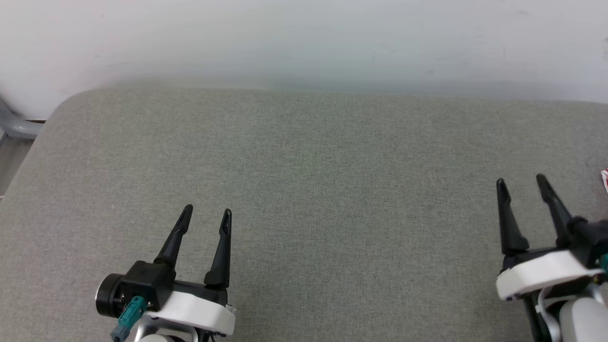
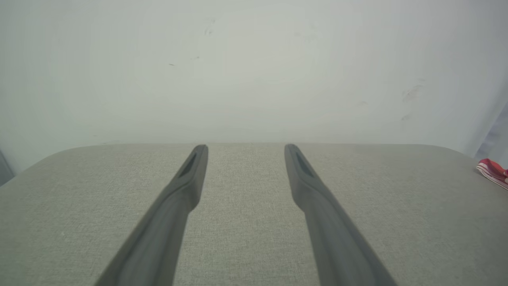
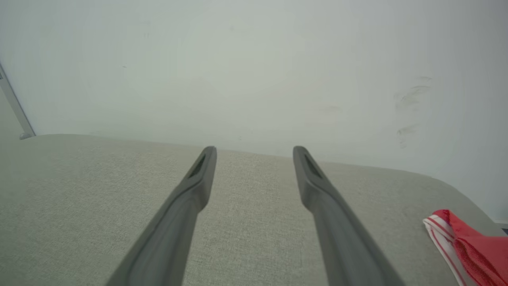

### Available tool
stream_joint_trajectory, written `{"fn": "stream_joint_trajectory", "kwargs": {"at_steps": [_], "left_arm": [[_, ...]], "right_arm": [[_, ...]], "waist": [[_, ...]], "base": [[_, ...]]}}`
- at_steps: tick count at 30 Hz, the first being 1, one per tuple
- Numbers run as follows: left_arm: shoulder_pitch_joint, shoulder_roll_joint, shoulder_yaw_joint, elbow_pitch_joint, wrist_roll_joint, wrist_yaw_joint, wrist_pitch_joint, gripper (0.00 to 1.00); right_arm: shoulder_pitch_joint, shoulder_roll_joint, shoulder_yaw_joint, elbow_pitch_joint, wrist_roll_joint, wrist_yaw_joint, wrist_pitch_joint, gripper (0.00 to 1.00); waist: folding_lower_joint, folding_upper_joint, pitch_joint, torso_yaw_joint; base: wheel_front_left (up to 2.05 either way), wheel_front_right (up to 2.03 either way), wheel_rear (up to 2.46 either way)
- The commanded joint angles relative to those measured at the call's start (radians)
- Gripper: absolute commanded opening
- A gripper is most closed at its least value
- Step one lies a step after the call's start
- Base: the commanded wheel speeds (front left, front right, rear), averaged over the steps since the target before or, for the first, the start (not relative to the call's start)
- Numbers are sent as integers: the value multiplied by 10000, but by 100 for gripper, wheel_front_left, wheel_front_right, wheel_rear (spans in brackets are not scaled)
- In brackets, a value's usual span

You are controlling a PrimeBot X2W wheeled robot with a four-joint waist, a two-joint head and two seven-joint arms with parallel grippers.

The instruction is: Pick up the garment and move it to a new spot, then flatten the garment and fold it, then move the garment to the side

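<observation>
Black two-finger left gripper and right gripper both gape empty over grey woven-fabric table; best to reach right gripper rightward and pinch red white-striped jersey garment at its edge.

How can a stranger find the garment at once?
Start at the wide grey fabric surface below the white wall. Go to its right edge, past the right gripper: the garment lies there, the one red cloth, with red-and-white striped trim.
</observation>
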Motion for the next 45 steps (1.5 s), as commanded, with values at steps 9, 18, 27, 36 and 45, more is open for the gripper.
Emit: {"fn": "stream_joint_trajectory", "kwargs": {"at_steps": [9,18,27,36,45], "left_arm": [[310,-163,-28,388,-1,-129,-21,100],[321,-210,13,299,251,-137,-21,100],[276,-232,47,277,343,-146,-21,100],[352,-239,159,71,258,-150,-21,100],[311,-224,243,156,139,-134,4,0]], "right_arm": [[1178,1054,-110,-210,209,-13,-899,100],[1295,1162,-172,-533,357,-13,-913,100],[1302,1164,-70,-808,707,-13,-916,100],[1208,1166,-35,-835,789,-13,-915,100],[1213,1120,23,-730,796,-2,-886,0]], "waist": [[3,-1,-207,-37],[3,-1,-280,-42],[3,-1,-212,1],[3,-1,-165,-21],[3,-1,-169,-55]], "base": [[0,0,0],[0,0,0],[0,0,0],[0,0,0],[0,0,0]]}}
